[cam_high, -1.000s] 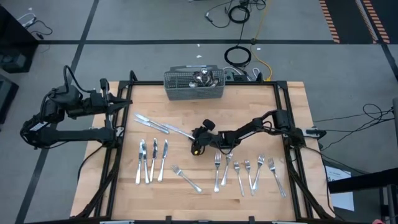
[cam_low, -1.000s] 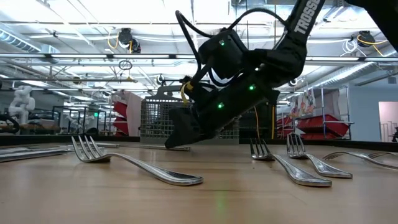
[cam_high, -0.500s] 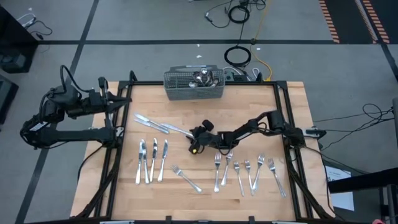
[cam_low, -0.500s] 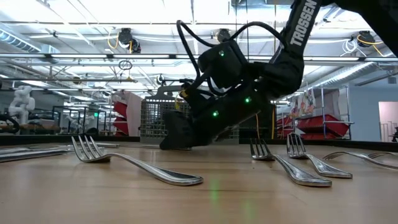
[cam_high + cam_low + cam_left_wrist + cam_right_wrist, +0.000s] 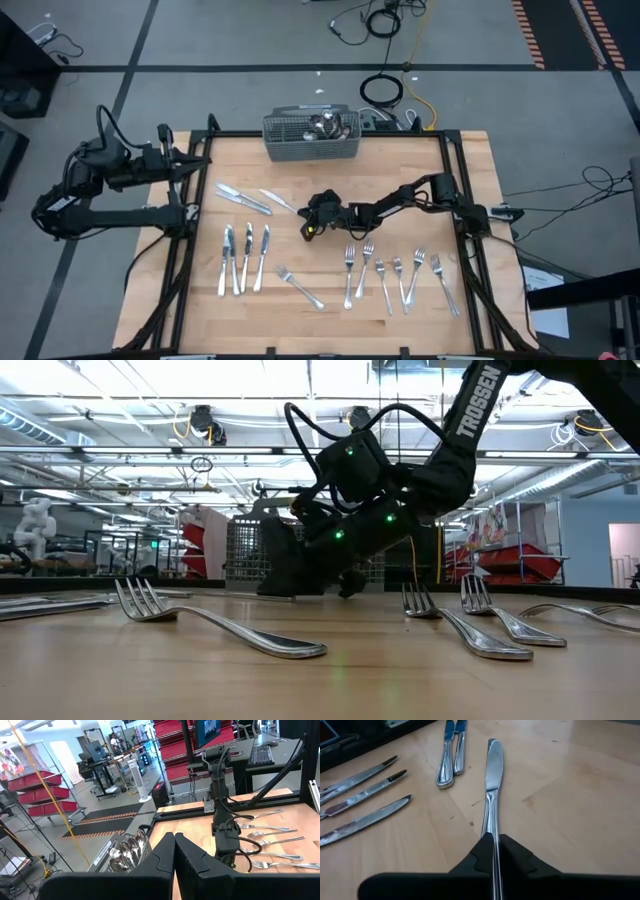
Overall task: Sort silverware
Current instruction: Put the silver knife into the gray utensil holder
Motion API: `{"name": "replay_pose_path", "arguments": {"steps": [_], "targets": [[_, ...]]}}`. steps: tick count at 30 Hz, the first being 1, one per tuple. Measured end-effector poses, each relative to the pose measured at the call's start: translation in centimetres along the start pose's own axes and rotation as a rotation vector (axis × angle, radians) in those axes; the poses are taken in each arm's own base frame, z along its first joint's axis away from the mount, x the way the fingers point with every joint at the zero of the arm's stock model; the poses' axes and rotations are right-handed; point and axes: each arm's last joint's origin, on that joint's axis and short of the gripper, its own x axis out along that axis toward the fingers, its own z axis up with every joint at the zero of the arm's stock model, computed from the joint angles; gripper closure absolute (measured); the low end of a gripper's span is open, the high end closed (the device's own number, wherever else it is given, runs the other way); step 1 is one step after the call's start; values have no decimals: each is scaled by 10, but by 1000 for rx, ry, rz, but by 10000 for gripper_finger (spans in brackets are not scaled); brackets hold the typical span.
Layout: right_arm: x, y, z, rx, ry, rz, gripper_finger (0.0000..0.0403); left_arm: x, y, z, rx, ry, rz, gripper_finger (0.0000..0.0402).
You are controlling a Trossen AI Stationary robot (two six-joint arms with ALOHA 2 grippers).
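- Wooden table (image 5: pixel 300 160) carries the silverware, spread across its middle and near side.
- right gripper (image 5: pixel 306 222) sits low at table centre, fingers (image 5: pixel 512 854) pinched on a table knife (image 5: pixel 491 785) that lies flat on the wood.
- Two more knives (image 5: pixel 240 198) lie just beside it toward the left arm; four knives (image 5: pixel 245 258) in a row nearer the front.
- Forks (image 5: pixel 398 275) grouped at front right, one fork (image 5: pixel 299 286) apart.
- Mesh cutlery basket (image 5: pixel 311 138) at the far edge holds spoons (image 5: pixel 125 852).
- left gripper (image 5: pixel 174 851) waits off the table's left edge, fingers pressed together, empty.

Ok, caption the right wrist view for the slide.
Right gripper shut on a table knife lying on the wooden table, six more knives beyond.
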Motion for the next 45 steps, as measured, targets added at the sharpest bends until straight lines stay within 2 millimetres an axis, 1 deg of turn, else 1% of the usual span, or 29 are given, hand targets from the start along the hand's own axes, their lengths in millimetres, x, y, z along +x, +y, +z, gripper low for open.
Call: {"name": "replay_pose_path", "arguments": {"steps": [3, 8, 11, 14, 16, 18, 20, 22, 23, 25, 27, 29, 31, 33, 37, 39, 41, 45], "targets": [[0, 1, 0, -6, -4, 6, 401, 0, 0, 0, 0, -2, 1, 391], [-2, 2, 5, -35, -38, 15, 402, 0, 0, 0, 0, -2, 1, 391], [-6, 0, 18, -66, -62, 33, 402, 1, 0, 1, 0, -5, 1, 391], [-11, -2, 34, -142, -75, 30, 402, 8, -1, -2, -1, -26, -4, 391], [-15, -3, 49, -214, -78, 12, 401, 14, -2, -4, 8, -41, -15, 391], [-19, -7, 67, -272, -83, -7, 401, 20, -4, -5, 31, -61, -20, 391], [-25, -10, 95, -308, -90, 26, 401, 27, -5, -8, 54, -70, -17, 391], [-32, -13, 126, -309, -96, 83, 401, 35, -6, -11, 77, -70, -13, 391], [-34, -14, 138, -295, -89, 92, 402, 39, -6, -11, 80, -68, -2, 391], [-35, -18, 151, -296, -41, 128, 401, 47, -5, -12, 64, -55, 41, 389], [-36, -20, 158, -311, 28, 145, 389, 55, -3, -14, 43, -23, 97, 384], [-38, -18, 167, -316, 88, 187, 369, 61, -1, -16, 15, 23, 166, 376], [-42, -14, 176, -308, 135, 241, 342, 66, 2, -20, -40, 65, 225, 366], [-45, -11, 182, -294, 164, 279, 310, 70, 4, -24, -108, 100, 245, 353], [-51, -5, 191, -263, 198, 267, 246, 75, 5, -37, -266, 218, 258, 320], [-52, -4, 188, -240, 226, 246, 221, 77, 4, -44, -326, 285, 254, 300], [-49, -3, 182, -244, 248, 191, 205, 78, 3, -49, -333, 338, 243, 281], [-44, 1, 169, -258, 286, 117, 191, 80, 1, -60, -325, 462, 236, 251]]}}
